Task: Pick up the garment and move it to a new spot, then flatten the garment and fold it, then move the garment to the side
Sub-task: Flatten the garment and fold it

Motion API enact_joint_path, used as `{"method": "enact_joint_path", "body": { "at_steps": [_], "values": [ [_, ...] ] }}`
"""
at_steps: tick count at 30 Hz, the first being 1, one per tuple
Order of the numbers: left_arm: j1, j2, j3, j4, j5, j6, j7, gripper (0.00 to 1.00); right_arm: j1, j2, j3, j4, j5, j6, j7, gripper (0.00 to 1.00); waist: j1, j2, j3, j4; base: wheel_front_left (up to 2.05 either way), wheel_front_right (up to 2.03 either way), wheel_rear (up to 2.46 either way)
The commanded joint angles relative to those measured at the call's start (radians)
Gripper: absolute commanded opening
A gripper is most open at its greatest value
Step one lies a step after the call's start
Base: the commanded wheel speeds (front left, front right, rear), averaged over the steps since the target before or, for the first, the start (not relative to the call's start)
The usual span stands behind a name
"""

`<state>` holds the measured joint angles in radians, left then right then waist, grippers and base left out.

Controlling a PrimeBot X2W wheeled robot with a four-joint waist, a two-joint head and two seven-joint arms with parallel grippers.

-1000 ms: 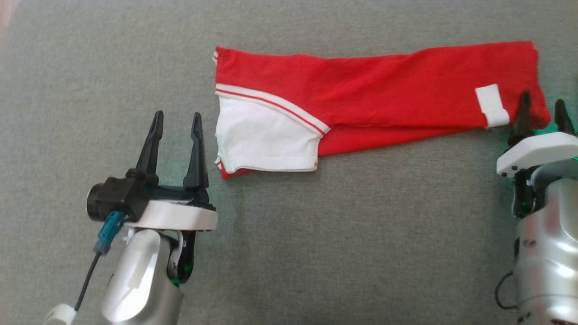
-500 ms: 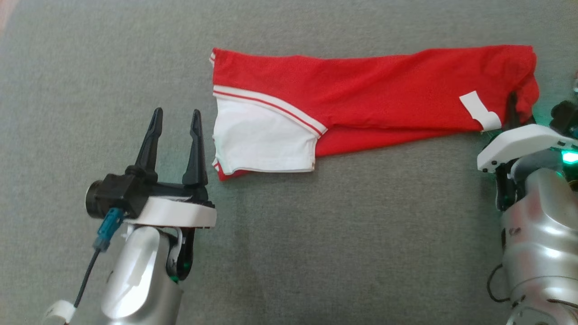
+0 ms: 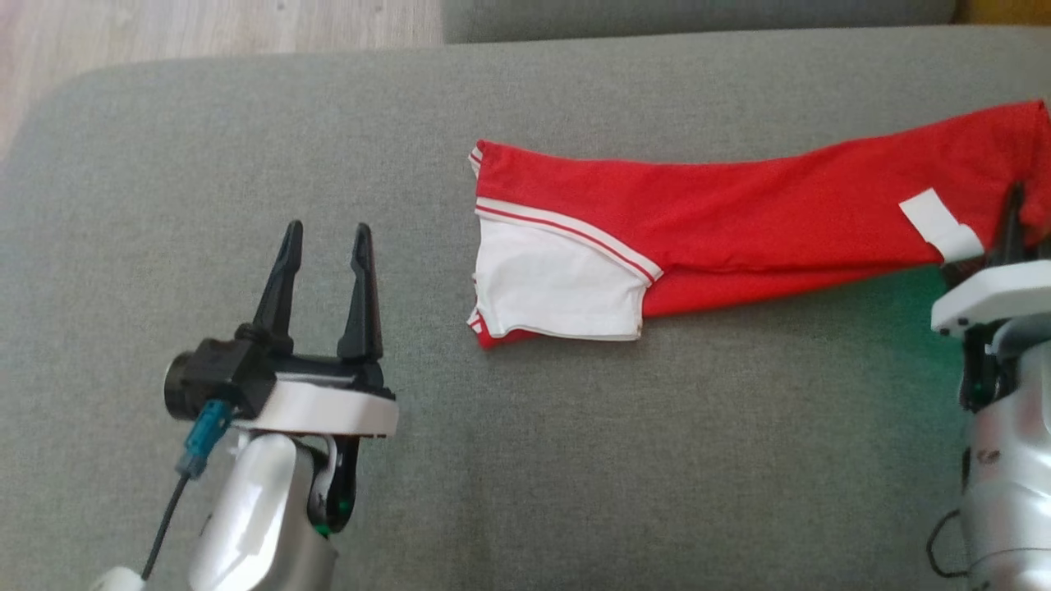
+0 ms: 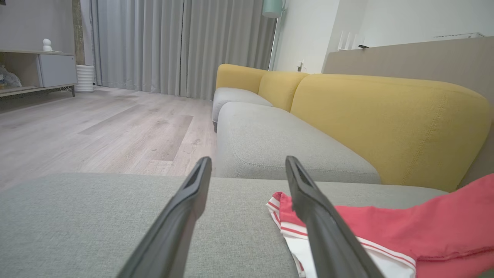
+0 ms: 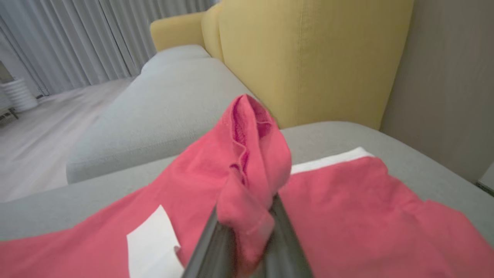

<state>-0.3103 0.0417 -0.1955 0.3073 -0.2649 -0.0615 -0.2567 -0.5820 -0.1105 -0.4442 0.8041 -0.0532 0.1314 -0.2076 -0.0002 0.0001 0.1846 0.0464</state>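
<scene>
Sofa-side fold in progress: a long red cloth garment with white-and-red striped trim [image 3: 739, 222] lies stretched across a grey fabric sofa seat [image 3: 575, 460]. Its right end is bunched and lifted off the cushion in the pinch of the robot's right gripper [image 3: 1016, 209] — the two dark fingers are drawn narrow on a fold of red cloth, which the right wrist view shows as a puckered ridge standing up between them. A small white rectangular patch [image 3: 940, 226] sits on the cloth just beside that grip, on the side toward the garment's middle. The rest of the garment rests flat on the seat, with a white panel [image 3: 558, 287] at its left end. The robot's left gripper [image 3: 328, 230] hovers over bare cushion near that left end but apart from it — fingers spread wide, holding nothing. Mustard-yellow back cushions [image 4: 386, 123] rise behind the seat, and pale wooden floor [image 3: 205, 33] shows beyond its left corner
</scene>
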Motion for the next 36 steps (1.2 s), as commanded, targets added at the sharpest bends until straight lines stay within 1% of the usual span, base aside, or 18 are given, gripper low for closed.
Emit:
{"method": "enact_joint_path", "body": {
  "at_steps": [1,7,12,16,18,22,27,32,36],
  "values": [
    [-0.006,0.009,0.021,-0.035,-0.005,0.006,-0.005,1.0,-0.013,-0.001,0.046,-0.06,0.022,-0.001,-0.004,0.0,0.0002,-0.0001,-0.019,0.0,0.0,0.0,0.0],
    [0.01,0.009,0.026,-0.039,-0.002,0.009,-0.005,1.0,0.011,0.038,0.162,-0.139,0.101,-0.001,0.004,0.0,0.0002,-0.0001,-0.057,0.02,0.0,0.0,0.0],
    [0.017,0.009,0.028,-0.039,-0.002,0.008,-0.005,1.0,0.027,0.058,0.296,-0.185,0.165,-0.001,0.034,0.0,0.0002,-0.0001,-0.082,0.049,0.0,0.0,0.0],
    [0.017,0.009,0.019,-0.037,-0.003,0.005,-0.005,1.0,0.033,0.06,0.477,-0.194,0.307,-0.001,0.054,0.0,0.0002,-0.0001,-0.092,0.082,0.0,0.0,0.0],
    [0.015,0.009,0.015,-0.035,-0.002,0.004,-0.005,1.0,0.03,0.06,0.552,-0.191,0.355,-0.001,0.054,0.0,0.0002,-0.0001,-0.093,0.099,0.0,0.0,0.0],
    [0.01,0.009,0.004,-0.032,-0.001,0.003,-0.005,1.0,0.008,0.06,0.68,-0.157,0.434,-0.001,0.045,0.0,0.0002,-0.0001,-0.087,0.137,0.0,0.0,0.0],
    [-0.005,0.009,-0.021,-0.029,-0.007,0.004,-0.005,1.0,-0.033,0.06,0.801,-0.08,0.509,-0.001,0.027,0.0,0.0002,-0.0001,-0.066,0.192,0.0,0.0,0.0],
    [-0.017,0.009,-0.043,-0.028,-0.019,0.01,-0.005,1.0,-0.071,0.06,0.883,0.004,0.557,-0.001,-0.003,0.0,0.0002,-0.0001,-0.042,0.237,0.0,0.0,0.0],
    [-0.024,0.009,-0.059,-0.032,-0.031,0.018,-0.005,1.0,-0.098,0.06,0.918,0.069,0.581,-0.001,-0.023,0.0,0.0002,-0.0001,-0.022,0.262,0.0,0.0,0.0]
  ]
}}
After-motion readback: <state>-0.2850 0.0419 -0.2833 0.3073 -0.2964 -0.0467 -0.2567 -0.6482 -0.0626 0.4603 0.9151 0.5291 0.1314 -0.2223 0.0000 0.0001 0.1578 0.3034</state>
